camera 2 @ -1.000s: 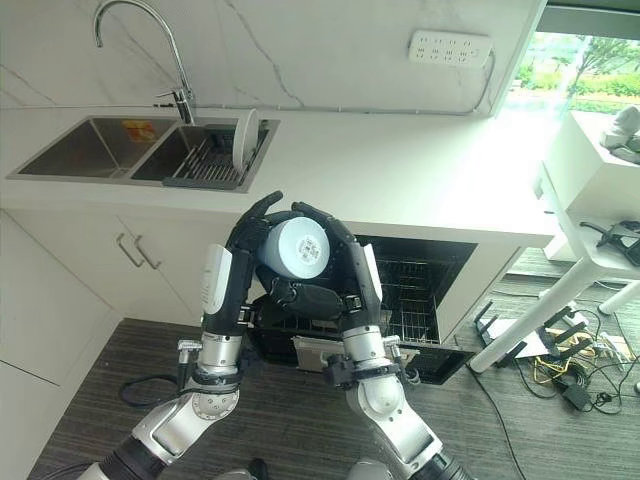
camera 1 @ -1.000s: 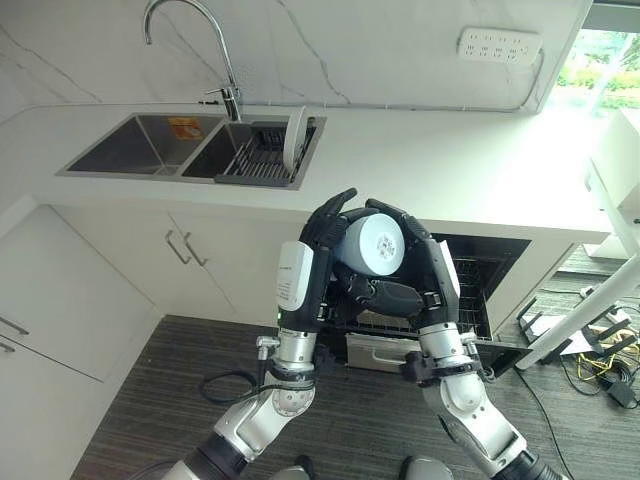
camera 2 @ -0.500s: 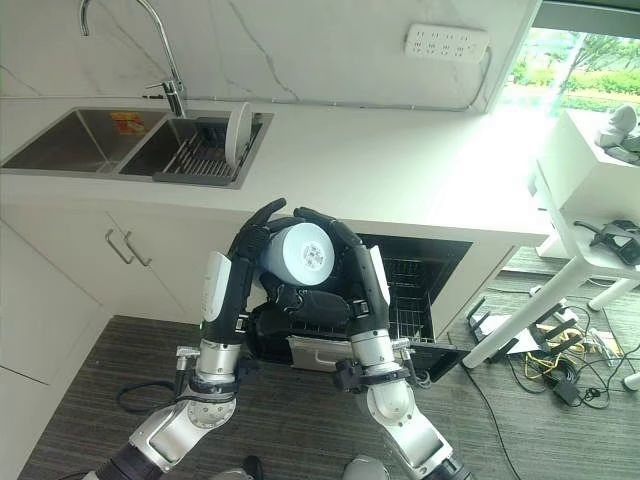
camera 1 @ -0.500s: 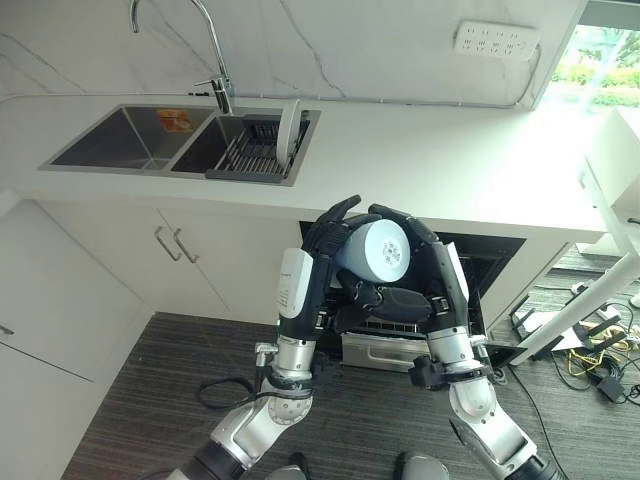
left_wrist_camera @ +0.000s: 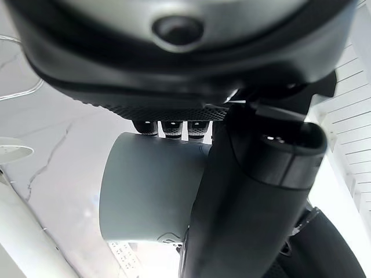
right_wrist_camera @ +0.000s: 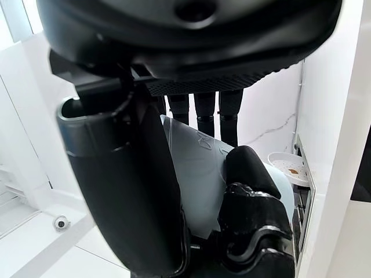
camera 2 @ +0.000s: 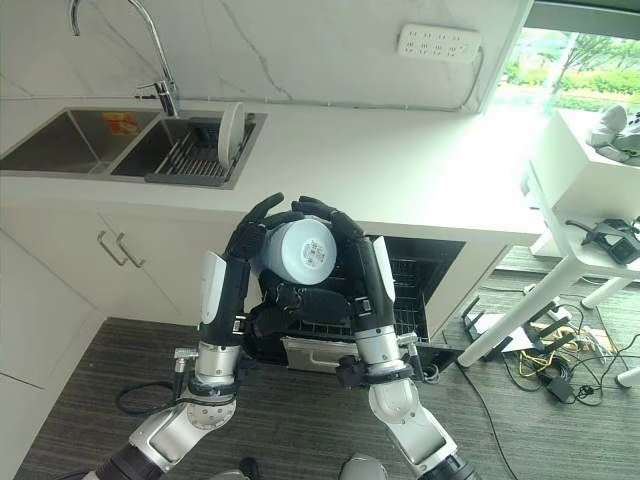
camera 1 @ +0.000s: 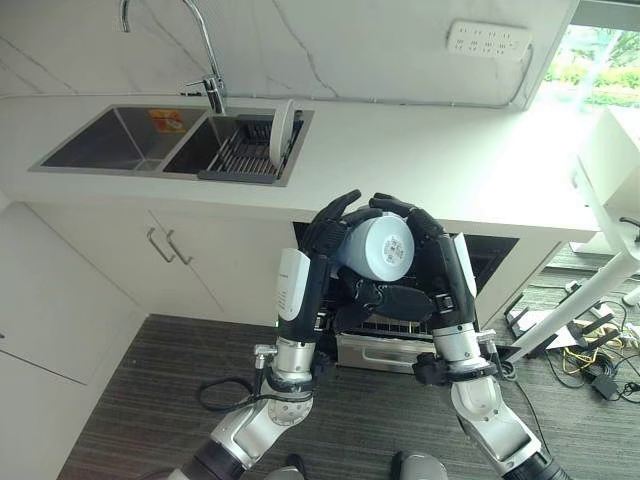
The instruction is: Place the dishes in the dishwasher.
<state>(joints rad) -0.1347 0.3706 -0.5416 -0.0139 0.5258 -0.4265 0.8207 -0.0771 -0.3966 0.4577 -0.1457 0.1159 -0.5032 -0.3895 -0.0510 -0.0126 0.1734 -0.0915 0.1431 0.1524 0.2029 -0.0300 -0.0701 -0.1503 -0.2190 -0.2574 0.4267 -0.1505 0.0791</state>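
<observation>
Pale cup [camera 1: 378, 247], label illegible

Cup [camera 1: 378, 247] between both hands; plate [camera 1: 282, 133] seemingly upright in sink rack [camera 1: 245, 152], left.

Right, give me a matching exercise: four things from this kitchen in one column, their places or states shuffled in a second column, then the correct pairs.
Things:
1. cup
2. white plate
3. dishwasher
4. socket strip

Places or states:
A. on the wall above the counter
B. standing on edge in the sink rack
C. held between the left hand and the right hand
D. open under the counter

Pairs: 1-C, 2-B, 3-D, 4-A
</observation>
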